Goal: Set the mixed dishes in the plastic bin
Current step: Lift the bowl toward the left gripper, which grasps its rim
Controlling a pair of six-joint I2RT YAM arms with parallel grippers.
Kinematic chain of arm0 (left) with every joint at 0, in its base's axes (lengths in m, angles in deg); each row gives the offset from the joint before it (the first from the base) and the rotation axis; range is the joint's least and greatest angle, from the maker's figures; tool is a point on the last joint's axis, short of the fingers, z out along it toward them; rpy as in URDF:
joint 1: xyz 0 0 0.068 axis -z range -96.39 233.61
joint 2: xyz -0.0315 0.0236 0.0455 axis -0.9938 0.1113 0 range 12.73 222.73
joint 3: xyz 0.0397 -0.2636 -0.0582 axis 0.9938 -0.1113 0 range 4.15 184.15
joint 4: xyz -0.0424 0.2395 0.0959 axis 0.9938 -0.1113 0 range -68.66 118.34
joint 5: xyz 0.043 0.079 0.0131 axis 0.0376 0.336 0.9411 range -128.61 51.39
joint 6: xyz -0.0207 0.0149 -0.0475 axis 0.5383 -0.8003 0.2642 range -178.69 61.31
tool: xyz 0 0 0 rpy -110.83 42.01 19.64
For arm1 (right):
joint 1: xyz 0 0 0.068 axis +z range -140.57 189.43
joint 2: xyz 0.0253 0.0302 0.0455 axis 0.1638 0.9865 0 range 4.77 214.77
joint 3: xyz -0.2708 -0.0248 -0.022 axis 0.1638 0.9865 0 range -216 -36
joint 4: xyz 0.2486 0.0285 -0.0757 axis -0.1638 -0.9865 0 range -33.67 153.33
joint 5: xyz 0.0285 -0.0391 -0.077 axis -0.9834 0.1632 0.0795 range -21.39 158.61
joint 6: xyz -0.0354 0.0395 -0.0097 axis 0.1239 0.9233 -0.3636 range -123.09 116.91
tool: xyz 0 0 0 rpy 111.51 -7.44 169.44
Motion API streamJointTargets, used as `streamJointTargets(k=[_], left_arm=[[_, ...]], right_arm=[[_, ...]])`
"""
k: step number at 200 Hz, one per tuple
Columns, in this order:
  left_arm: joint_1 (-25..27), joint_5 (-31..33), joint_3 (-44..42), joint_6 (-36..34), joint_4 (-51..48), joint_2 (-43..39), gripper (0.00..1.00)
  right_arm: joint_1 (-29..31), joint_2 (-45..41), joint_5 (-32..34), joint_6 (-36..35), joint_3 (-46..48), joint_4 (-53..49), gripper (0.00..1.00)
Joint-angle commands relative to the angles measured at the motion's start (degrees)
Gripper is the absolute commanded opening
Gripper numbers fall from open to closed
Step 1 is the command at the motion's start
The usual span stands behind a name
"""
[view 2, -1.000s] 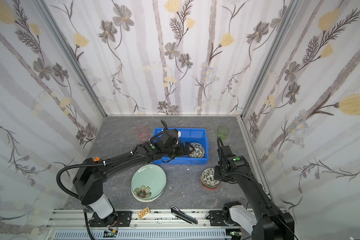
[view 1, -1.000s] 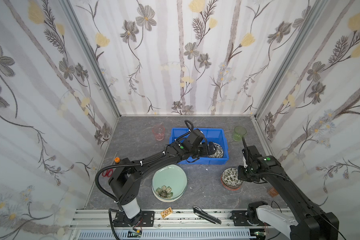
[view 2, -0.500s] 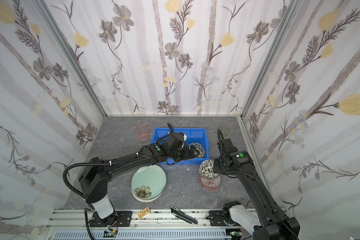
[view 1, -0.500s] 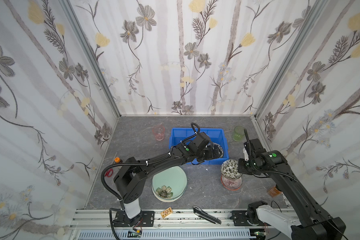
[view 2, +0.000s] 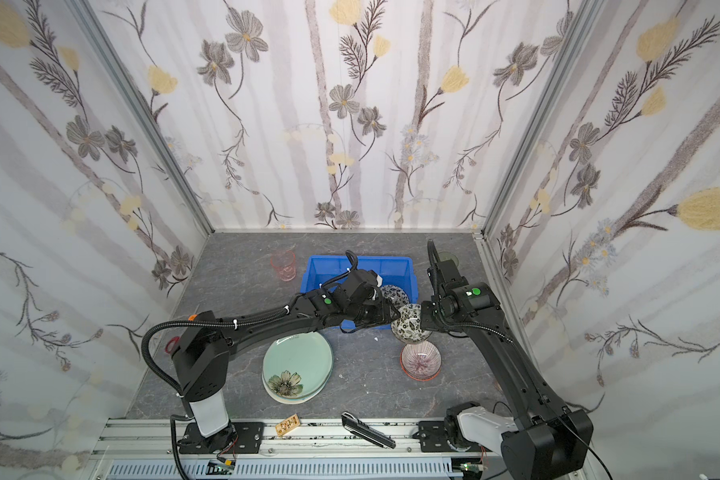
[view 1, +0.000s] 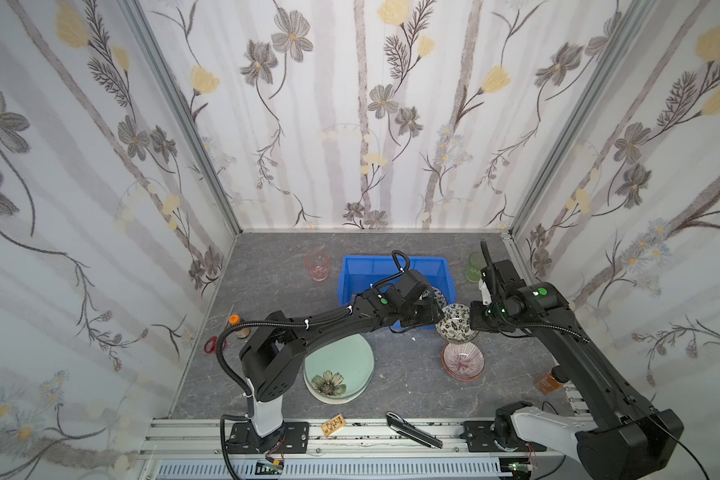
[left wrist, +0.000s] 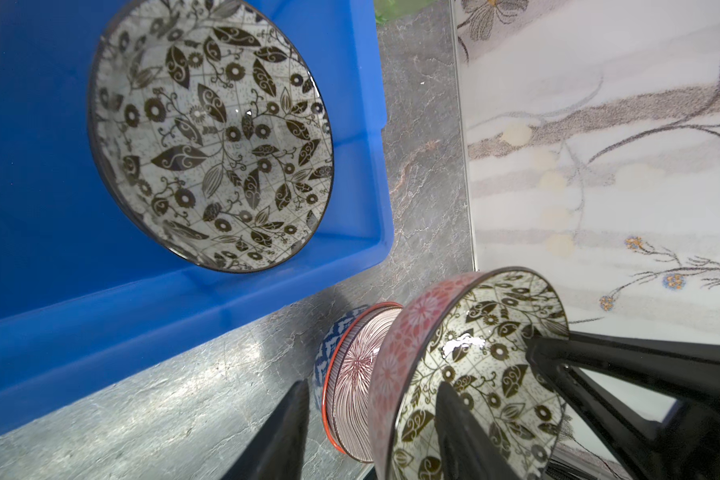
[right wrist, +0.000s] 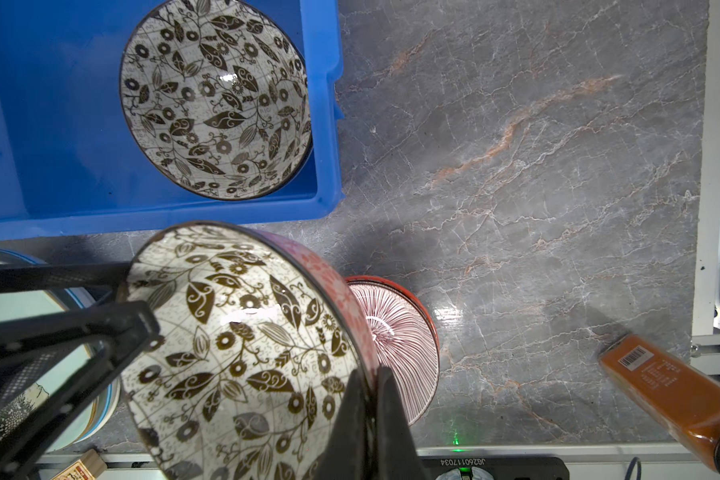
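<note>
- Just off the near right corner of the bright blue rectangular plastic bin (view 1: 352, 286), the right gripper (right wrist: 371, 370) is pinched tight on the rim of a black-and-white leaf-patterned bowl with a pink outside (view 1: 454, 322), which is tilted in the air.
- The left gripper (left wrist: 373, 388) straddles the opposite rim, jaws partway apart. Pretty sure the outer finger isn't touching.
- A twin leaf-patterned bowl (left wrist: 208, 133) sits inside the bin.
- A red-rimmed striped bowl (view 1: 462, 360) rests on the grey marbled table (view 1: 412, 374) right below.

Blue bin (view 1: 362, 260), black-white leafy bowl (view 1: 454, 322)
</note>
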Motion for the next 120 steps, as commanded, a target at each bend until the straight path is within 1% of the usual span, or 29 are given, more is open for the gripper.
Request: streamJointTargets(k=[1, 19, 70, 112, 120], left_arm=[[-0.07, -0.85, 0.78, -0.50, 0.58, 0.58, 0.51], [-0.01, -1.24, 0.99, -0.50, 0.58, 1.10, 0.49], [0.05, -1.25, 1.39, -0.42, 0.50, 1.66, 0.35], [0.05, -1.21, 1.55, -0.33, 0.41, 1.87, 0.22], [0.00, -1.15, 1.56, -0.25, 0.41, 1.82, 0.18]], right_arm=[[0.21, 0.89, 0.51, -0.61, -1.38, 2.09, 0.00], [0.32, 1.33, 0.55, -0.70, -2.00, 2.33, 0.00], [0.56, 1.73, 0.29, -0.97, -2.18, 2.71, 0.00], [0.84, 1.65, 0.02, -0.97, -1.94, 3.33, 0.00], [0.85, 1.65, -0.04, -0.99, -1.85, 3.48, 0.00]])
